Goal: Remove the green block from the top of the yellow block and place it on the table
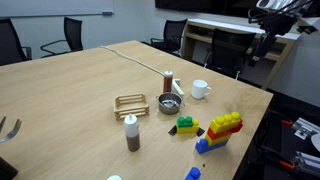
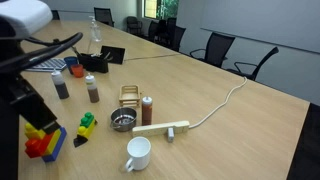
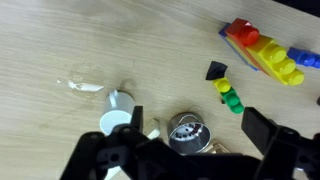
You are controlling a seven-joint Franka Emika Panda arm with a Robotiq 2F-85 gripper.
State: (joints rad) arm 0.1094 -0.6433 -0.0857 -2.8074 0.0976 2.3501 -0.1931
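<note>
— Since the gripper point(image 3: 192, 128) hangs high over the table point(image 1: 80, 80) with its jaws wide apart and nothing between them, where is the green block point(image 3: 232, 98)?
— On top of the yellow block point(image 3: 224, 86), just beside a black piece point(image 3: 215, 70) and near the red-and-blue stack point(image 3: 262, 48). The studs probably lock it on, so I judge it needs a firm pinch and a straight pull, then bare wood beside it.
— Any containers?
— A white mug point(image 2: 138, 153), upright and apparently empty in an exterior view, and a small metal bowl point(image 3: 187, 130) near it. What the bowl holds I cannot tell. Both stand apart from the blocks, so they should not hinder the reach.
</note>
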